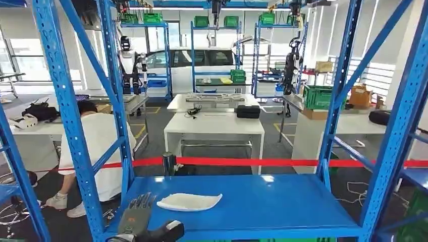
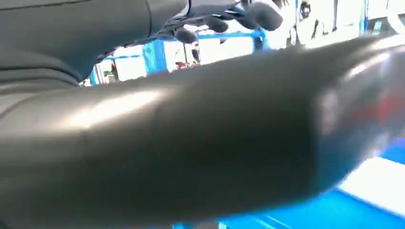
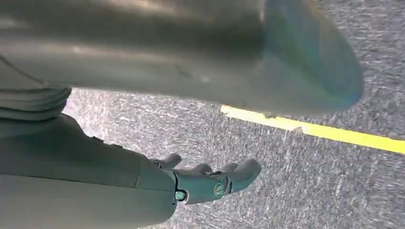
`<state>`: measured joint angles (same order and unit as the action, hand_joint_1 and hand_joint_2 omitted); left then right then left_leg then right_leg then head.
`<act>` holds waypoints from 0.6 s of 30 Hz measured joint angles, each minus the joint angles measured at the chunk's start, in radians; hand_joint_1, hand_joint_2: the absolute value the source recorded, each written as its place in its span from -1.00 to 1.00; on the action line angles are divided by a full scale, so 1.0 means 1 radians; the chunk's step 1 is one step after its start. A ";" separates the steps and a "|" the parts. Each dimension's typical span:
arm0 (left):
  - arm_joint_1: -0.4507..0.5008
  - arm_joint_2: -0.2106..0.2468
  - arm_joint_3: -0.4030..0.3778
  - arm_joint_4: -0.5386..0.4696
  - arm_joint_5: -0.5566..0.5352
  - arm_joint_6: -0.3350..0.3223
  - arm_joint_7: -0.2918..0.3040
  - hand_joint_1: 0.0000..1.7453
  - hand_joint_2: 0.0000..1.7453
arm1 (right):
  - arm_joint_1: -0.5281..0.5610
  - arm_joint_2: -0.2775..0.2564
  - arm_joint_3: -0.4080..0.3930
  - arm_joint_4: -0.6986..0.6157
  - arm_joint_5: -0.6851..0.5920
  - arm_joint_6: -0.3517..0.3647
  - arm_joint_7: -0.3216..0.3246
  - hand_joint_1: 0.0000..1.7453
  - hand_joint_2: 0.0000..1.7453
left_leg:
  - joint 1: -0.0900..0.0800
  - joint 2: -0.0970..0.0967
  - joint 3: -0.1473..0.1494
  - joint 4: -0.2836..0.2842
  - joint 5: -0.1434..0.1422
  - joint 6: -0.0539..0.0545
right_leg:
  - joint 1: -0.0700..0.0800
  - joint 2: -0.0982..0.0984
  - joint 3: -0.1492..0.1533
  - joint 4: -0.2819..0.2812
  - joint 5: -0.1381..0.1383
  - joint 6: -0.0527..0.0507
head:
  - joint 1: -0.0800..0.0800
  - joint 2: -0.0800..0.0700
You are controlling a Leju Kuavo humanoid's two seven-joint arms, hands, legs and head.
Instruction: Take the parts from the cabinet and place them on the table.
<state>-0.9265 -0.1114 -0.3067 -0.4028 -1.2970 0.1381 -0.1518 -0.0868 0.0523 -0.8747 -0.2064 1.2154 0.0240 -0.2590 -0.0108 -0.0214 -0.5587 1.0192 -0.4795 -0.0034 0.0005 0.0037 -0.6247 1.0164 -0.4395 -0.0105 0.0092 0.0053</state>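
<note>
While I look through the head view, my left hand (image 1: 137,216) sits over the near left corner of the blue cabinet shelf (image 1: 282,201), palm down, its fingers (image 1: 142,201) stretched flat and apart with nothing in them. Just beside the fingertips, to their right, the white part (image 1: 189,201) lies flat on the shelf, apart from the hand as far as I can judge. From the left wrist view I get a blurred dark thumb across most of the picture, with a strip of blue shelf and a white patch (image 2: 379,183) at the edge that is probably the same part.

My right hand (image 3: 210,180) hangs low over grey speckled floor (image 3: 296,181) crossed by a yellow line (image 3: 334,134); its fingers are loosely curved, slightly spread and hold nothing.

Beyond the shelf, red tape (image 1: 242,162) runs across the frame uprights. A person in a white shirt (image 1: 98,151) bends down at left, and a white table (image 1: 214,126) stands further back with a dark case (image 1: 248,111) on it.
</note>
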 joint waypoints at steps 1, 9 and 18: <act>-0.001 0.000 0.000 0.000 0.000 0.000 0.000 -1.00 -1.00 | 0.001 0.000 0.000 0.000 0.000 0.000 0.000 -1.00 -1.00 | -0.001 0.000 0.006 -0.003 0.000 -0.006 | -0.001 0.000 0.007 -0.001 -0.002 -0.005 | -0.001 0.000; 0.001 0.003 0.000 0.000 0.000 -0.001 0.000 -1.00 -1.00 | 0.000 0.001 0.000 0.000 0.000 0.000 0.000 -1.00 -1.00 | 0.017 0.016 -0.176 0.263 -0.064 -0.038 | -0.014 0.002 0.071 -0.009 -0.044 -0.020 | -0.006 0.000; -0.004 0.015 0.000 -0.002 0.003 -0.003 0.009 -1.00 -1.00 | -0.006 0.002 0.000 0.000 0.007 0.009 0.003 -1.00 -1.00 | 0.015 0.018 -0.059 -0.017 0.068 0.003 | -0.019 -0.001 0.099 0.003 -0.091 0.028 | -0.005 0.000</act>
<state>-0.9304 -0.0965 -0.3067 -0.4051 -1.2943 0.1347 -0.1427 -0.0926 0.0546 -0.8747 -0.2068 1.2226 0.0328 -0.2564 0.0038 -0.0033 -0.6178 1.0020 -0.4112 -0.0002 -0.0182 0.0028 -0.5253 1.0197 -0.5307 0.0175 0.0042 0.0057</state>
